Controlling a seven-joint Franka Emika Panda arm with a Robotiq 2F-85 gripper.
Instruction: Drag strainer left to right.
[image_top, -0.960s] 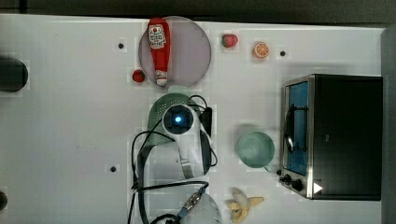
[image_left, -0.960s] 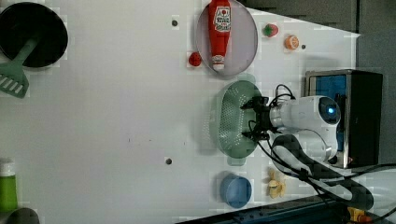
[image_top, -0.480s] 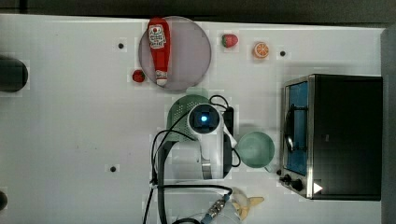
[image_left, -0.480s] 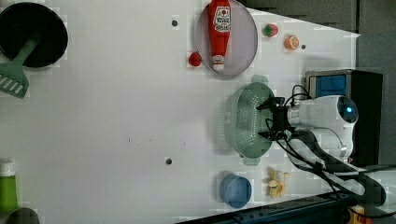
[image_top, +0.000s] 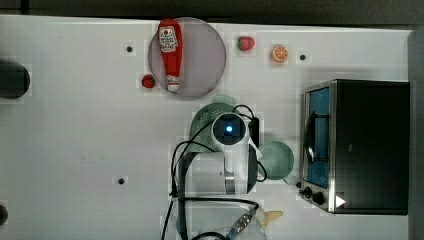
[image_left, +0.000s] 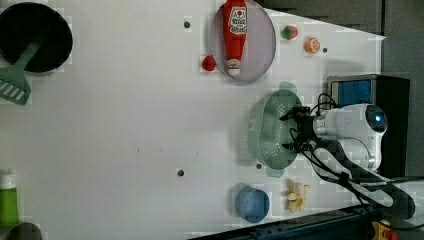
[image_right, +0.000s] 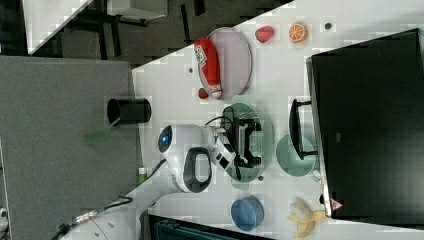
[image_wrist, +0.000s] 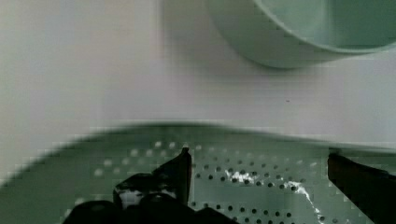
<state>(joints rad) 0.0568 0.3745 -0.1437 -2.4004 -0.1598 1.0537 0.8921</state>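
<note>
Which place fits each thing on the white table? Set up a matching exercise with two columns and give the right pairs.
Things
1. red ketchup bottle
2. pale mint-green plastic strainer with holes
3. round blue bowl
4. black toaster oven

Places
A. next to the peeled banana
B. under the open gripper
C. lying on the round grey plate
D. at the top view's right, past the round green cup

Pairs: 1-C, 2-B, 3-A, 4-D
</note>
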